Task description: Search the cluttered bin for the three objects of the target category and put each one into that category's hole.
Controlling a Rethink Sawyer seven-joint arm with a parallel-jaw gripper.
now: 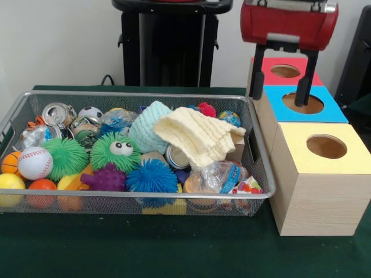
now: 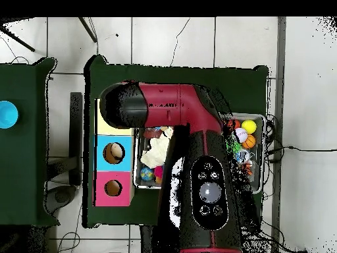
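Presently: gripper point(image 1: 280, 92) jaws apart and empty above the yellow box point(image 1: 304, 104), right of the mesh bin point(image 1: 145, 197); targets likely buried under the yellow cloth point(image 1: 200, 136), so a blind grab risks snagging it.

Front view: raised, looking down, close across the green-covered table point(image 1: 174, 243), facing the silver wire-mesh bin point(image 1: 145, 200) at 9 o'clock and three wooden hole boxes point(image 1: 316, 185) at 3 o'clock. Overhead view: high, straight down; shares bin point(image 2: 262, 153) and boxes point(image 2: 113, 153), mostly under the red-black arm point(image 2: 197, 151).
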